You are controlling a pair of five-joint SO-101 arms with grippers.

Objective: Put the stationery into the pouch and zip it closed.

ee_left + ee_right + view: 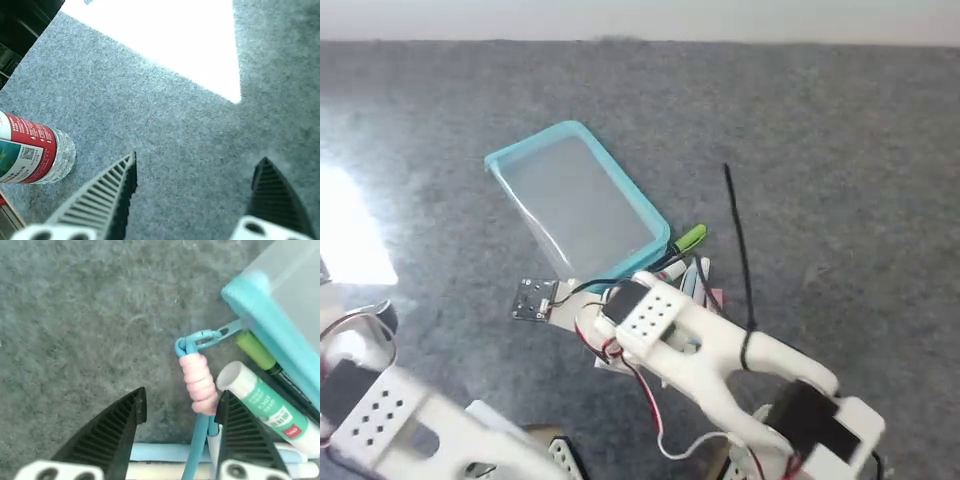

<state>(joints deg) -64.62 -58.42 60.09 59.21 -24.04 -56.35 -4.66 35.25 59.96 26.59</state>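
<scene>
Partly open, the right end effector (181,394) straddles the pouch's (267,327) pink coiled zipper pull (198,381), apparently ready to pinch it.

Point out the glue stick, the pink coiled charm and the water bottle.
glue stick (267,407), right wrist view, on its green label.
pink coiled charm (199,382), right wrist view, on its middle coils.
water bottle (42,142), left wrist view, on its red label.

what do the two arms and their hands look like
The right arm and left arm are white plastic shells with panels of small round holes and black motor blocks. Red, white and black wires loop along the right one. The left hand and right hand each have two black, ribbed, pointed fingers on white bases.
</scene>
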